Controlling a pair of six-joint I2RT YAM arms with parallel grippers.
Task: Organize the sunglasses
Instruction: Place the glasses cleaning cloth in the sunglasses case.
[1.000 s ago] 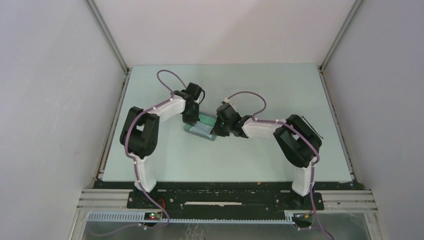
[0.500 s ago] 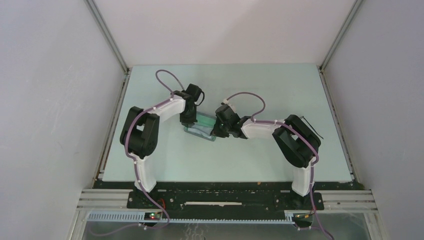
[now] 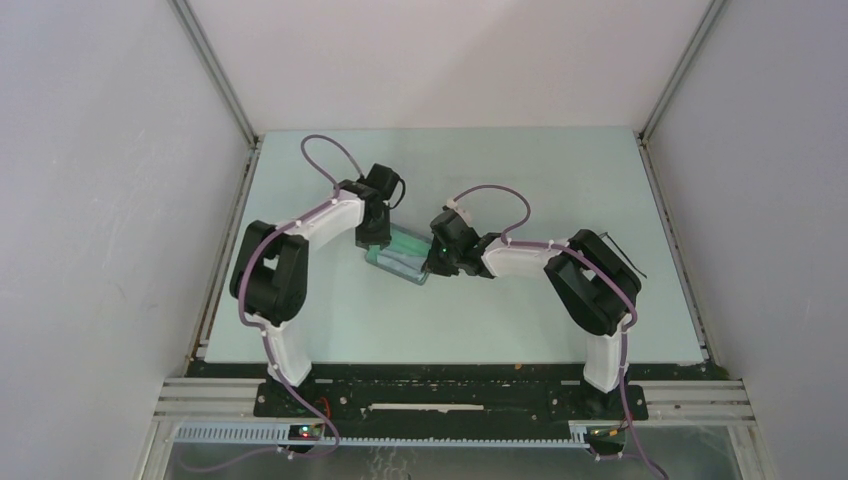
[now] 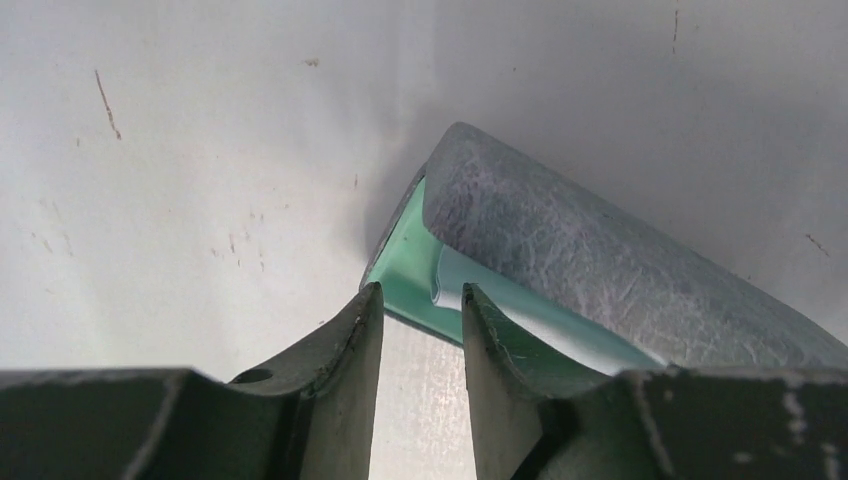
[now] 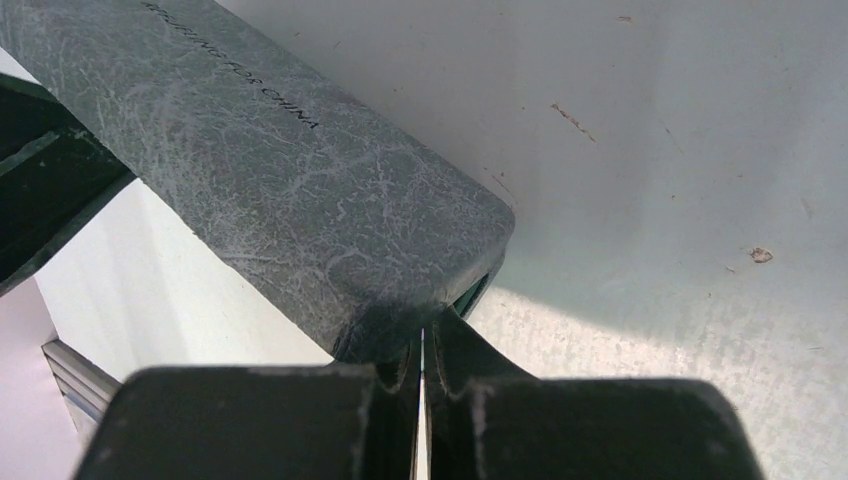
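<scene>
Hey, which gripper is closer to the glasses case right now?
Right. The right gripper, shut, touches one end of the case; the left gripper is open at the other end, seemingly just clear of it.

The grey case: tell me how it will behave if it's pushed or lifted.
Probably stiff: the case keeps its boxy, rounded shape. Its flat, oblong body looks unlikely to roll; a push at one end would likely slide or turn it. The lid stands ajar in the left wrist view, so lifting by it may swing it open.

The sunglasses (image 3: 636, 268), a thin black wire-like frame, lie on the desk (image 3: 480, 320) near its right edge, about midway back, mostly hidden from view.
</scene>
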